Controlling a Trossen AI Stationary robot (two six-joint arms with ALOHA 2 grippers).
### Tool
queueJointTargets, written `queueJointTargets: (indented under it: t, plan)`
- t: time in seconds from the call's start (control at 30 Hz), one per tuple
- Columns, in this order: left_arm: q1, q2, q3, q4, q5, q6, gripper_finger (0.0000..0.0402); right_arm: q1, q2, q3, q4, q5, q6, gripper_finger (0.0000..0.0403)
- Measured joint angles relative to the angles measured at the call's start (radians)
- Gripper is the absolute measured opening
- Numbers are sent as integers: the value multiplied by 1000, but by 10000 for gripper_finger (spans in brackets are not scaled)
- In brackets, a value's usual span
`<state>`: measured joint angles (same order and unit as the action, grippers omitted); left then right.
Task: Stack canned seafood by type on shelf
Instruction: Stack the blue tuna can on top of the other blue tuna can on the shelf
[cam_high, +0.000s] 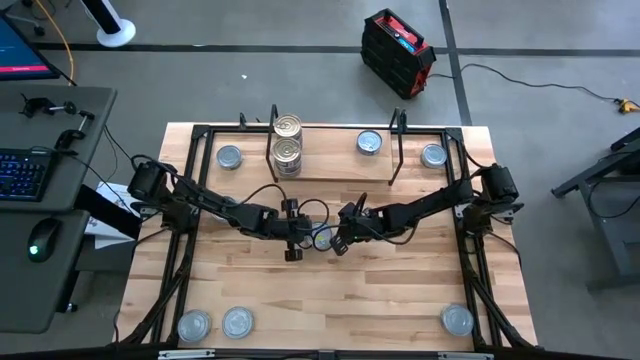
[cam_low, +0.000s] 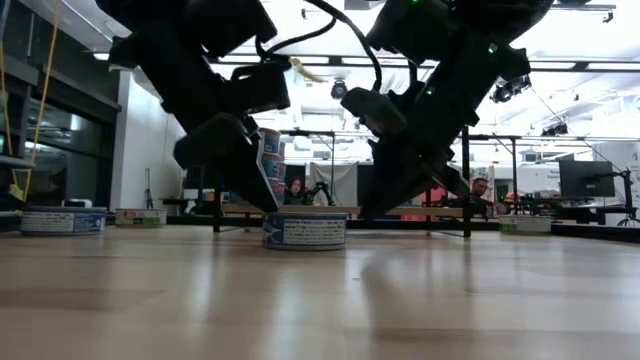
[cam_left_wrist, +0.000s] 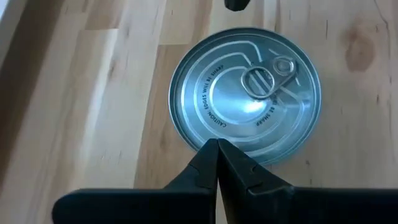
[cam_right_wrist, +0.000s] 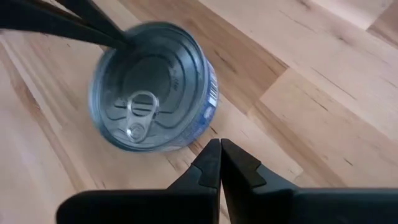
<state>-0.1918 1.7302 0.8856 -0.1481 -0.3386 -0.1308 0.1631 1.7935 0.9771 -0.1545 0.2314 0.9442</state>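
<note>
A silver-blue tin of canned seafood (cam_high: 322, 238) sits upright on the wooden tabletop (cam_high: 330, 300) near its middle, between the two gripper tips. The left wrist view looks straight down on its shiny lid (cam_left_wrist: 245, 93), showing a ring pull and embossed text reading "edges will be sharp". The right wrist view shows the same tin (cam_right_wrist: 152, 87) at an angle, with a blue printed label around its side wall. From the low view the tin (cam_low: 305, 227) stands flat on the table with its label readable as a band, though the words are too small to tell.

The left gripper (cam_left_wrist: 217, 152) has its fingers pressed together, the tip just at the tin's rim. The right gripper (cam_right_wrist: 219, 149) also has its fingers closed with nothing between them, its tip just beside the tin's wall. Whether either tip touches the tin cannot be told. In the high view both arms reach inward from the table's sides and meet at this tin.

The high and low views show the shelf (cam_high: 335, 165), a light wooden board with black wire uprights along the far side of the table. Two gold tins (cam_high: 287, 145) stand one behind the other at its left end and a silver tin (cam_high: 370, 143) lies on it further right. More silver tins lie on the table beside each end of the shelf (cam_high: 230, 157) (cam_high: 433, 155) and along the near edge (cam_high: 237, 322) (cam_high: 457, 319).

The low view alone shows the room behind, where a person (cam_low: 482, 190) sits in the distance.
</note>
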Motion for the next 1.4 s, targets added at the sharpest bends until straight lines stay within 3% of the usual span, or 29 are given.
queueJointTargets:
  t: [0.17,0.47,0.73,1.4]
  plan:
    - [-11,4,-1,20,10,-25,1,-1,31,0,16,-2,30,0]
    - [-13,1,1,-34,10,-57,1,-6,84,1,197,8,68,0]
    - [-13,-1,1,-120,-28,-66,1,14,68,60,229,-4,26,0]
    - [-12,1,-3,-132,-22,-7,1,15,64,78,295,19,-3,0]
